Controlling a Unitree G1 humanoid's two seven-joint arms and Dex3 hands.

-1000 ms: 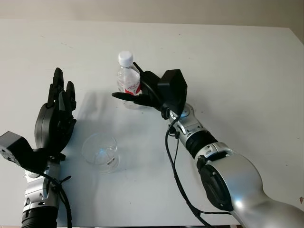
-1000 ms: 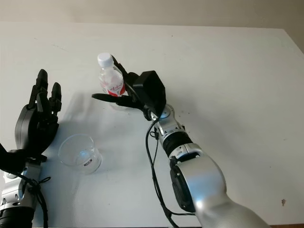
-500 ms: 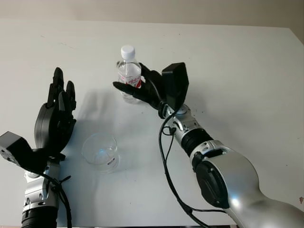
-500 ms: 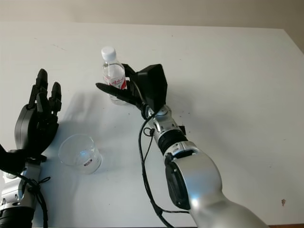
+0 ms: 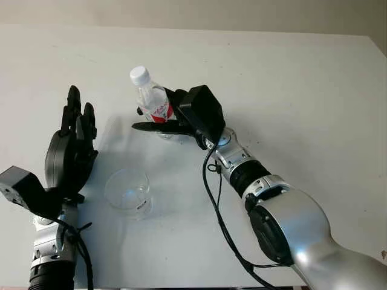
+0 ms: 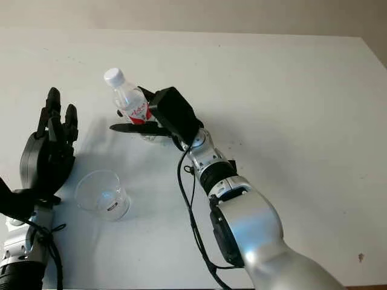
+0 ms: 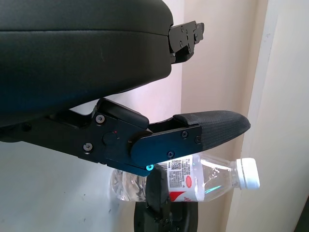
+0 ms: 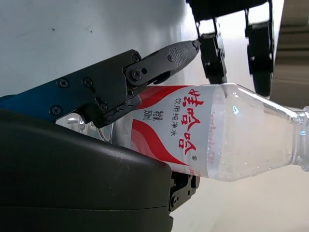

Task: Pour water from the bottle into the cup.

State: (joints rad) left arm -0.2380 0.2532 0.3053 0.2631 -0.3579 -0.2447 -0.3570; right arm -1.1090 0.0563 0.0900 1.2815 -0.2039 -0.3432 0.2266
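Note:
A clear water bottle (image 5: 152, 101) with a white cap and a red-and-white label is held with its base on the table, tilted with its cap toward the left. My right hand (image 5: 172, 119) is shut on it around the labelled middle, as the right wrist view shows at the bottle (image 8: 203, 135). A clear empty cup (image 5: 127, 193) stands upright on the white table (image 5: 290, 90), in front of and slightly left of the bottle. My left hand (image 5: 71, 151) is open, raised to the left of the cup, apart from it. The bottle (image 7: 193, 176) also appears past the left hand's fingers.
The white table stretches wide to the right and far side. A black cable (image 5: 216, 211) runs along the right forearm. A pale wall (image 5: 181, 12) borders the table's far edge.
The right hand has moved the bottle to the left and tilted it, cap leaning left toward the cup side. The left hand and the cup have stayed in place.

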